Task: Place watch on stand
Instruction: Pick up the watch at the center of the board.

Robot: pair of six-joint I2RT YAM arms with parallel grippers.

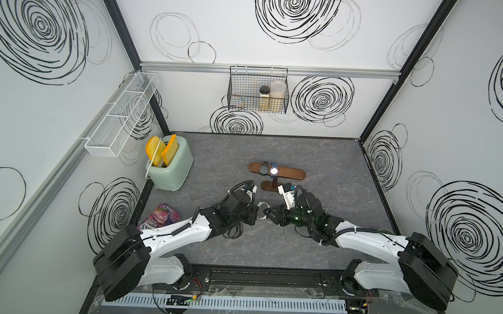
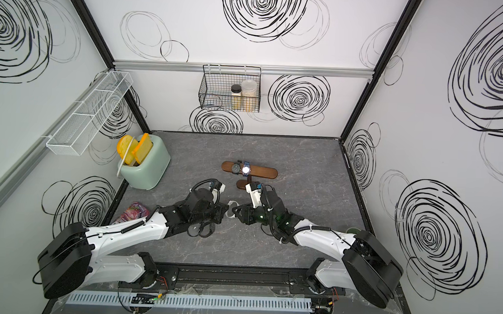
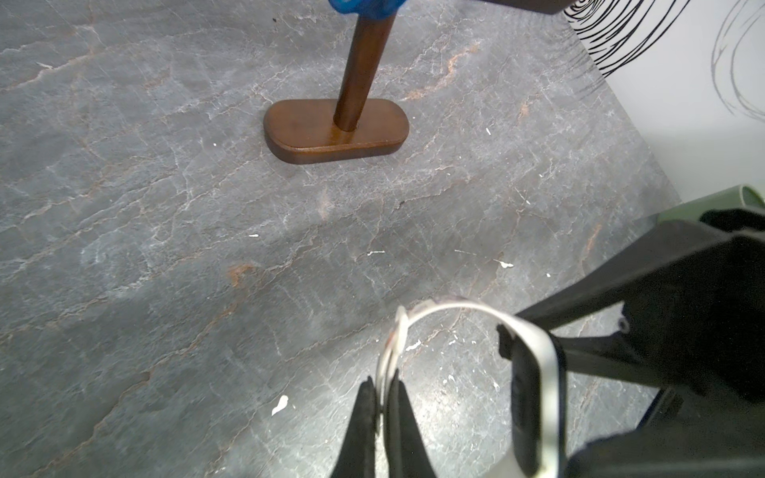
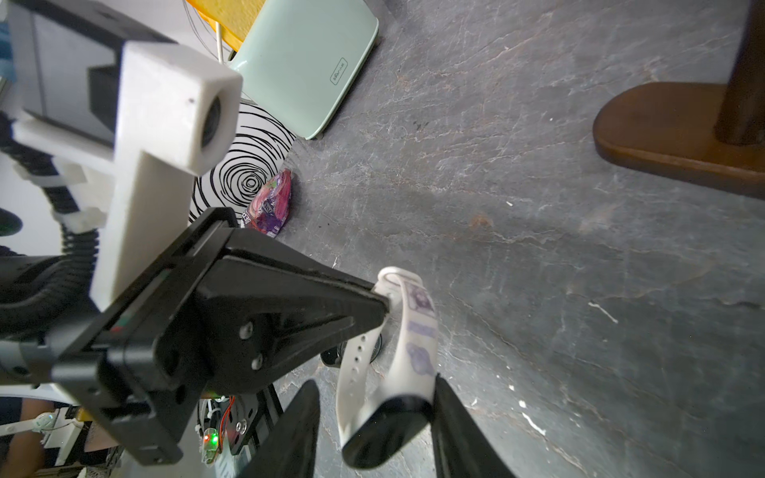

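- Mint toaster (image 1: 172, 167), far left of bench (image 1: 331, 173), two yellow slices (image 1: 169, 151) in its slots.
- Purple snack bag (image 1: 161, 216), near-left bench edge.
- Black wire basket (image 1: 241, 87) on back wall, holding two jars (image 1: 264, 98).
- White mesh rack (image 1: 121, 117) on left wall.

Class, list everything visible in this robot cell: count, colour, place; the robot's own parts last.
stand: 1, brown, centre
dark watch: 1, black, on stand's bar
blue watch: 1, blue, beside it
white watch: 1, white, between the tools
toaster: 1, mint, rear left
toast slices: 2, yellow, in toaster
snack packet: 1, pink, left edge
wire basket: 1, black, back wall
jars: 2, pale, in basket
mesh shelf: 1, white, left wall
left tool: 1, black, shut on white watch
right tool: 1, black, open around white watch
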